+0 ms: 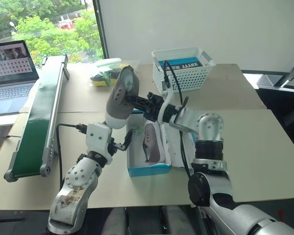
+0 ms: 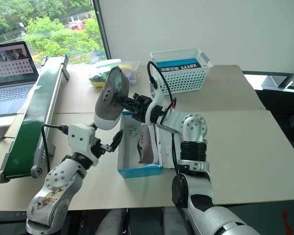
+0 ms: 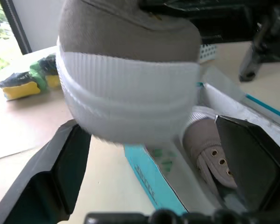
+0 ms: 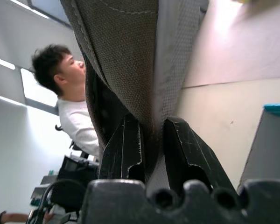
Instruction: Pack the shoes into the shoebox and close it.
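One grey-taupe shoe (image 1: pixel 118 100) hangs in the air above the table, toe down. My right gripper (image 1: pixel 133 101) is shut on its upper edge, the fabric pinched between the two black fingers (image 4: pixel 126 144). The second shoe (image 1: pixel 152 143) lies inside the open blue shoebox (image 1: pixel 148 170), whose white-lined lid is folded back to the right. Just left of the box and below the raised shoe, my left gripper (image 1: pixel 123 143) stands open, its fingers (image 3: pixel 60 172) spread wide under the shoe's white toe (image 3: pixel 130 102) without touching it.
A white lattice basket (image 1: pixel 182 73) with a blue-and-black item stands behind the box. A green conveyor (image 1: pixel 39 117) runs along the left, with a laptop (image 1: pixel 10 73) beyond it. Yellow and green items (image 1: pixel 104 77) lie at the back. A person (image 4: pixel 70 102) shows behind.
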You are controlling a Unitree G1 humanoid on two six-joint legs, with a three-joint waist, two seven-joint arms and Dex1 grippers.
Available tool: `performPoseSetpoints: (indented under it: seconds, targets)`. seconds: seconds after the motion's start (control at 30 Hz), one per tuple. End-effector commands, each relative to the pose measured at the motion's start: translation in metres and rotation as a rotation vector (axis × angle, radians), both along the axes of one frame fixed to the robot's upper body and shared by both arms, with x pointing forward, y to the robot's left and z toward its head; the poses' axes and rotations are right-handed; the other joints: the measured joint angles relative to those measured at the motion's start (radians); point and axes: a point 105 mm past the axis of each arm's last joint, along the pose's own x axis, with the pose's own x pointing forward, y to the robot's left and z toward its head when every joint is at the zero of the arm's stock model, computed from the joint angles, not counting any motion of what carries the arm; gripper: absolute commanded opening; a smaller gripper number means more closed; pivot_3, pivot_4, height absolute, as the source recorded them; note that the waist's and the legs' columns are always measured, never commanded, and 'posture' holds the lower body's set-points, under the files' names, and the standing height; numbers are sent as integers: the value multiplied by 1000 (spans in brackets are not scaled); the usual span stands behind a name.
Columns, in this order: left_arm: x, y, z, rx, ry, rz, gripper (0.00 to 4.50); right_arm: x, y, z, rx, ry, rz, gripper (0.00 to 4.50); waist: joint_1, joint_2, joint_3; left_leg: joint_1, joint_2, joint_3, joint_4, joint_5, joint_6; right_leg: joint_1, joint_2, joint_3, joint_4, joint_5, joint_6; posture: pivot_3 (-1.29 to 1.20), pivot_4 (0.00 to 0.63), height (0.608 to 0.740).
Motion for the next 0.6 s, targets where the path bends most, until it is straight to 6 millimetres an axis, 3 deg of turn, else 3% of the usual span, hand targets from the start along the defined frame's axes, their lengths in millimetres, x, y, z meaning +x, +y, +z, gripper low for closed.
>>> performPoseSetpoints:
  seconds: [0.03, 0.27, 0.43, 0.6]
  targets:
    - [-12, 13, 9, 47, -27, -22, 4479, -4, -3, 35, -124, -171, -18, 324, 2, 1, 1, 0, 0, 0, 0, 0, 0, 0, 0, 0, 0, 0, 0, 0, 150, 728]
    - [-14, 40, 2, 100, 1, 25, 4479, -22, -22, 18, -437, -134, 61, 324, 7, 1, 1, 0, 0, 0, 0, 0, 0, 1, 0, -1, -1, 0, 0, 0, 150, 728]
    - [-12, 42, 0, 110, 7, 20, 4479, -35, -41, -8, -613, -55, 117, 324, 6, 1, 1, 0, 0, 0, 0, 0, 0, 1, 0, -1, -1, 0, 0, 0, 150, 728]
    - [-12, 38, -3, 111, 12, 8, 4479, -41, -38, -34, -647, 18, 146, 324, 0, 1, 1, 0, 0, 0, 0, 0, 1, 1, 0, 0, -1, 0, 0, 0, 150, 728]
